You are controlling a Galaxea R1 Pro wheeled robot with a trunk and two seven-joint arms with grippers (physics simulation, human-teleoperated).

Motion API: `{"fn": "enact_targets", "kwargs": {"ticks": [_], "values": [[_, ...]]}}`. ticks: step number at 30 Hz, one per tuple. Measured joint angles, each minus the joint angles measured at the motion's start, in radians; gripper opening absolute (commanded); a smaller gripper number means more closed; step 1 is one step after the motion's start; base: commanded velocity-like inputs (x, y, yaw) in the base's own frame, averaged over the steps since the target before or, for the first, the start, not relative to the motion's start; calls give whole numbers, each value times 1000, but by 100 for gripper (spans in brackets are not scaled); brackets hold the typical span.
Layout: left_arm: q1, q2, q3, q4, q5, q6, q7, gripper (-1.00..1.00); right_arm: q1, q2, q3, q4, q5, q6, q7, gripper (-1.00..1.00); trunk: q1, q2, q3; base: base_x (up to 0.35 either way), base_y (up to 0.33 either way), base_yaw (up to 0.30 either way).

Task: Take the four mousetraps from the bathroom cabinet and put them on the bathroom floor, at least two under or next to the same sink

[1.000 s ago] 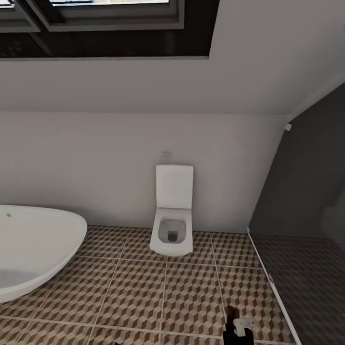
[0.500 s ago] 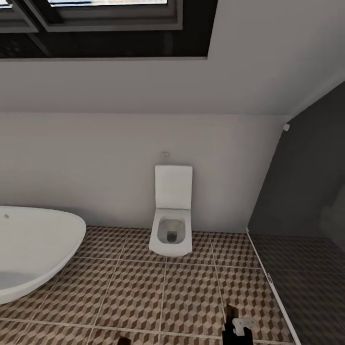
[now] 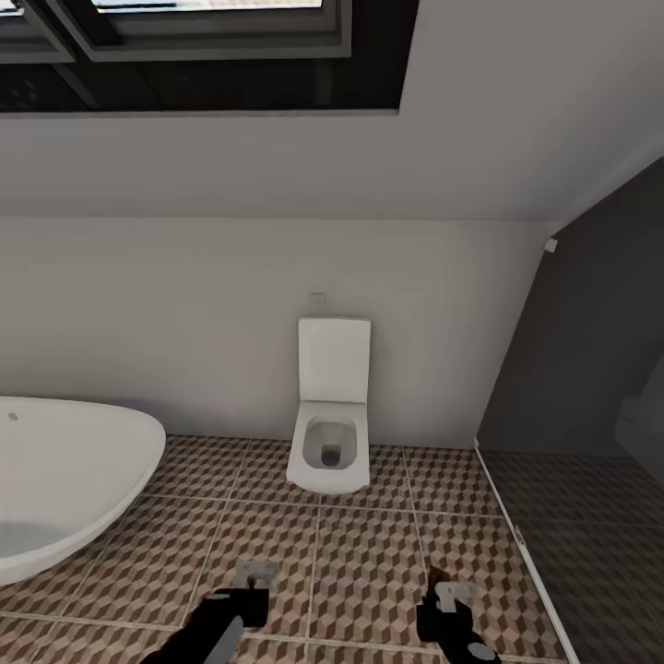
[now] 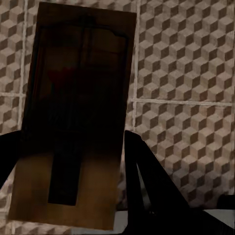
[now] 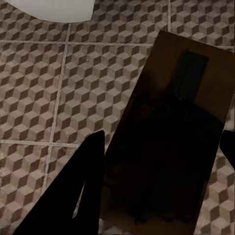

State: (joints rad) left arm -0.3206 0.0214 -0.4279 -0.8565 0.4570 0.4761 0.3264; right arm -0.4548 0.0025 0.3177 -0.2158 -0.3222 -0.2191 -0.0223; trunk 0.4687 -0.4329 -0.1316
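Brown wood mousetraps, one clamped in each gripper, both held over the bathroom floor (image 3: 369,563).
Left gripper (image 3: 251,583) is closed on the left mousetrap (image 4: 73,112), fingers pinching its long edges; right gripper (image 3: 449,598) likewise grips the right mousetrap (image 5: 171,132). Judged: each trap is a light, stiff, thin plate with wire parts on top, probably slick at the edges; grip by the side edges, keep off the wire, lay it flat. Wrist views show the wood faces, dark wire bars and tiles beneath; head view gives only the gripper tips but adds room layout: toilet (image 3: 330,433) at the wall, white bathtub (image 3: 65,489), dark glass shower panel (image 3: 590,443). A white edge (image 5: 49,9) shows above the right trap.
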Motion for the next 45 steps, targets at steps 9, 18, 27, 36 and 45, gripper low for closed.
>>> {"fn": "enact_targets", "kwargs": {"ticks": [9,18,27,36,45], "values": [[-363,4,25,358,-3,97,5,-100,0,8,0,-352,-4,282,-128,-100,0,0,0,0,0,0],[-435,6,22,407,1,93,1,-100,-59,61,2,-517,-3,647,-222,-100,0,0,0,0,0,0],[-437,-11,18,410,4,55,-1,-100,-70,84,2,-577,0,702,-239,-100,0,0,0,0,0,0],[-437,-16,13,433,5,13,-1,-100,-70,79,2,-579,14,704,-243,-100,0,0,0,0,0,0],[-437,-32,14,432,5,-14,-4,-100,-70,77,2,-582,52,704,-241,-100,0,0,0,0,0,0]]}}
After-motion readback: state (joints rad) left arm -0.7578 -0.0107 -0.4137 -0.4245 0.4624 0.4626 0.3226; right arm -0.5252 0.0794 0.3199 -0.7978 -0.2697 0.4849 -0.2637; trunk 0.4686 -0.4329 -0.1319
